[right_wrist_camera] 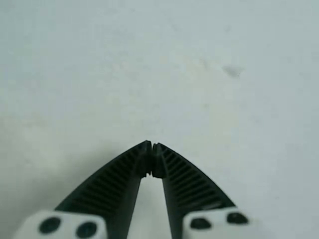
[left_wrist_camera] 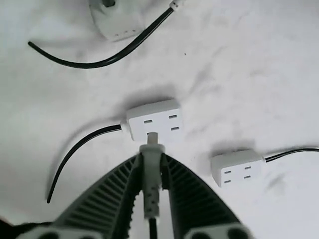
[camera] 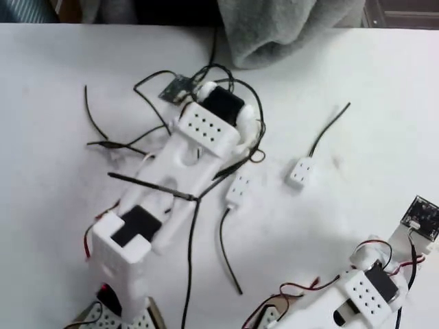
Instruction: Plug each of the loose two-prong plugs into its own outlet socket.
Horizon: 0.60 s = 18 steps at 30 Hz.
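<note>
The left gripper (left_wrist_camera: 151,158) is clenching a pale two-prong plug (left_wrist_camera: 150,172) between its ribbed fingers, with the plug's black lead running back between them. The plug's metal tip is meeting the near edge of the nearest outlet socket (left_wrist_camera: 153,118), a white block lying flat on the white table (left_wrist_camera: 259,64). The tip is sitting about where a fourth slot would be, though it is hard to say whether it is actually inside. The three slots showing on that block are holding nothing, and its own black cord (left_wrist_camera: 75,149) is trailing away across the table.

Near it, but apart, a second socket (left_wrist_camera: 237,168) is lying with four slots showing, all of them empty. A third socket (left_wrist_camera: 117,22) is lying farther off, cut by the frame edge, with something dark on top that is too cropped to name. A loose black cable (left_wrist_camera: 99,62) is curving just beside it. That is making three sockets and one plug in hand.

The right gripper (right_wrist_camera: 151,149) is pinched together on nothing, its tips touching, above bare table.

From above, the left arm (camera: 185,151) is stretching over the table's middle, and the right arm (camera: 363,295) is sitting folded at the near corner. A grey cloth (camera: 274,31) is lying at the far edge.
</note>
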{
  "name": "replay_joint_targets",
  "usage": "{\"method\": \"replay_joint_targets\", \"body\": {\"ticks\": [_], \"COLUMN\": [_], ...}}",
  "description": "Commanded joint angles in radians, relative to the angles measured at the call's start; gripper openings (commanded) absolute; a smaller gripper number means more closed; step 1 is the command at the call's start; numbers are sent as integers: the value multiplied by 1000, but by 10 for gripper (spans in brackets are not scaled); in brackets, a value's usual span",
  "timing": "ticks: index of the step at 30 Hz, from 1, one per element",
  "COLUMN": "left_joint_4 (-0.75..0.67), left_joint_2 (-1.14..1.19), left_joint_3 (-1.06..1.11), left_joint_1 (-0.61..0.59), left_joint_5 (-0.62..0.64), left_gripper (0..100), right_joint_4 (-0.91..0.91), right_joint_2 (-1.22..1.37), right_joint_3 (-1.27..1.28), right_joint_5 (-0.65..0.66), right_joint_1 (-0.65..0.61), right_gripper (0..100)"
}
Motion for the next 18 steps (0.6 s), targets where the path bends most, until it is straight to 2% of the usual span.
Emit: {"method": "replay_joint_targets", "body": {"ticks": [1, 11, 18], "left_joint_4": [-34, -146, -150], "left_joint_2": [33, 166, 171], "left_joint_3": [-2, -2, 9], "left_joint_1": [7, 56, 104], "left_joint_5": [35, 37, 37], "left_gripper": [24, 24, 24], "right_joint_4": [27, 51, 51], "right_joint_2": [-13, -13, -13], "right_joint_3": [-17, -21, -21], "right_joint_5": [9, 11, 11], "right_joint_1": [-21, -42, -42], "right_gripper": [19, 19, 19]}}
